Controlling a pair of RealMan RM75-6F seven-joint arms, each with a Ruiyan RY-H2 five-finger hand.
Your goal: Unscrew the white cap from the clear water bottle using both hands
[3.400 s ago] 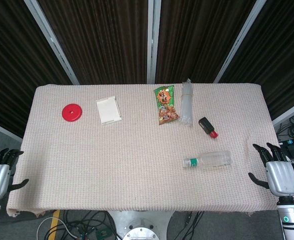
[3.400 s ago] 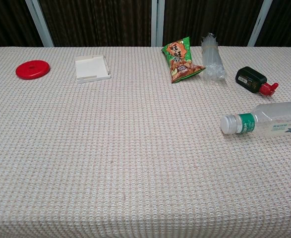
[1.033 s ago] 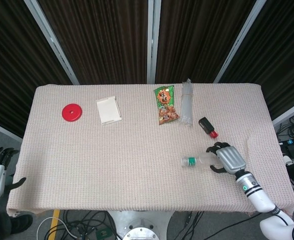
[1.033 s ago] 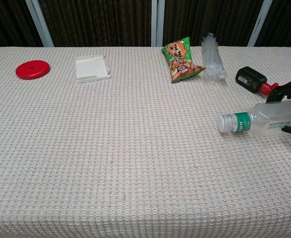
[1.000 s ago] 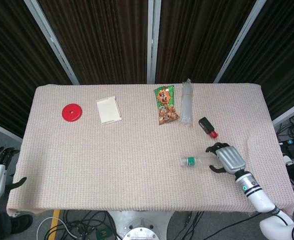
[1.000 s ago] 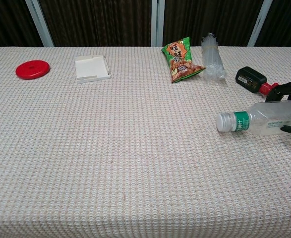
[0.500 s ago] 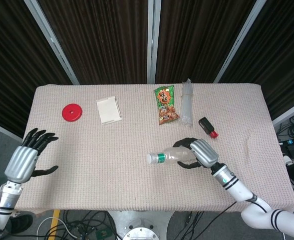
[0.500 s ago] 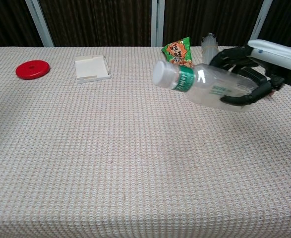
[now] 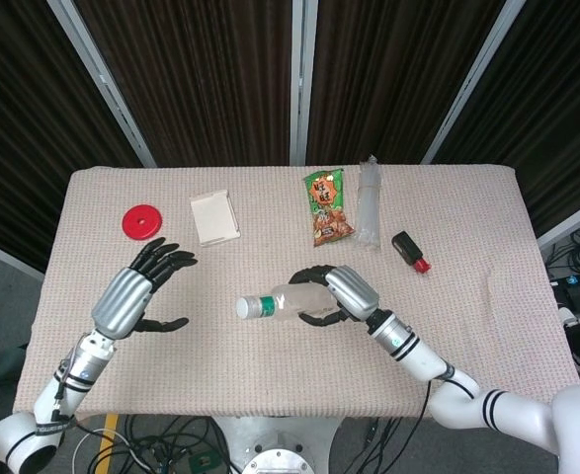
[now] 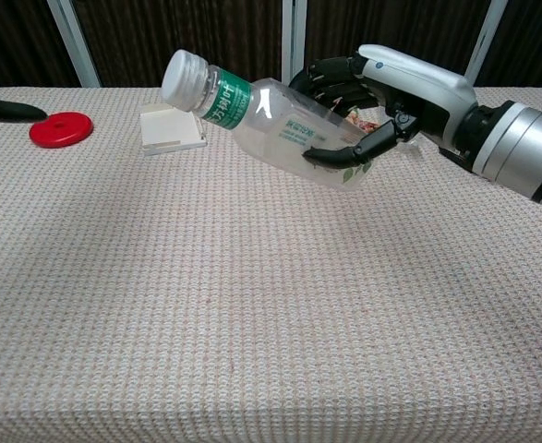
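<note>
I have the clear water bottle [image 9: 288,302] up off the table [image 9: 270,375], gripped around its lower body by my right hand [image 9: 341,292]; in the chest view the dark fingers [image 10: 331,78] curl over the far side of the bottle while the thumb [image 10: 344,153] presses along the near side, so the bottle sits clamped between them. The bottle is tilted, base in my palm and neck rising toward my left, with the green label band just below the white cap [image 10: 182,77]. The cap is on the bottle and nothing touches it. My right forearm reaches in from the lower right of the head view, wrist roughly level, palm turned toward the middle of the table. My left hand [image 9: 137,295] hovers well apart from the cap, on the left side of the table, holding nothing, with its fingers fanned out and apart and the thumb sticking out to the side; its back faces the head camera. In the chest view only a dark fingertip of it shows at the left edge, near the red disc [image 10: 60,128]. Behind the bottle lies a white tray [image 9: 214,216], and further right a snack packet [image 9: 327,206].
</note>
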